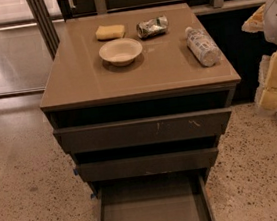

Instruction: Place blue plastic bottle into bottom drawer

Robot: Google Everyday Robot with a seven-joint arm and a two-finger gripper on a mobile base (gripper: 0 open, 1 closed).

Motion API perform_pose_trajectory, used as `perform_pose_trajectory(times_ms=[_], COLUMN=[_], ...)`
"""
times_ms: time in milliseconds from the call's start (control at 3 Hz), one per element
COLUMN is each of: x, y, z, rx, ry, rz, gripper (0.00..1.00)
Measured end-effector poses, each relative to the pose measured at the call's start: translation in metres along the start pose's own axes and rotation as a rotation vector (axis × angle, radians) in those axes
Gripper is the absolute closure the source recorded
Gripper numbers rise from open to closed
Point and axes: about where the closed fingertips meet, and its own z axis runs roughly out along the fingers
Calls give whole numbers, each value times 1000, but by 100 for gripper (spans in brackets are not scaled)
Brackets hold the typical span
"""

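Note:
The blue plastic bottle (202, 45) lies on its side near the right edge of the cabinet top, with its white cap pointing to the back. The bottom drawer (153, 214) is pulled out at the foot of the cabinet, and its flat grey floor shows nothing in it. My gripper (275, 78) shows as white and pale yellow parts at the right edge of the view, beside the cabinet's right side. It is to the right of the bottle, lower in the frame, and apart from it. It holds nothing that I can see.
On the tan cabinet top (74, 80) stand a white bowl (120, 50), a yellow sponge (110, 32) and a crushed silvery-green can (152, 27). The two upper drawers (143, 131) are slightly out. Speckled floor surrounds the cabinet, with metal posts and a rail behind it.

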Motion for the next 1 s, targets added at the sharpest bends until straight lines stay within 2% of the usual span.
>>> perform_pose_trajectory(times_ms=[333, 667, 1000], x=[0, 6, 27], y=[0, -8, -37], z=[0, -2, 1], rx=[0, 36, 90], ry=[0, -38, -110], rz=[0, 66, 222], gripper=[0, 0, 0])
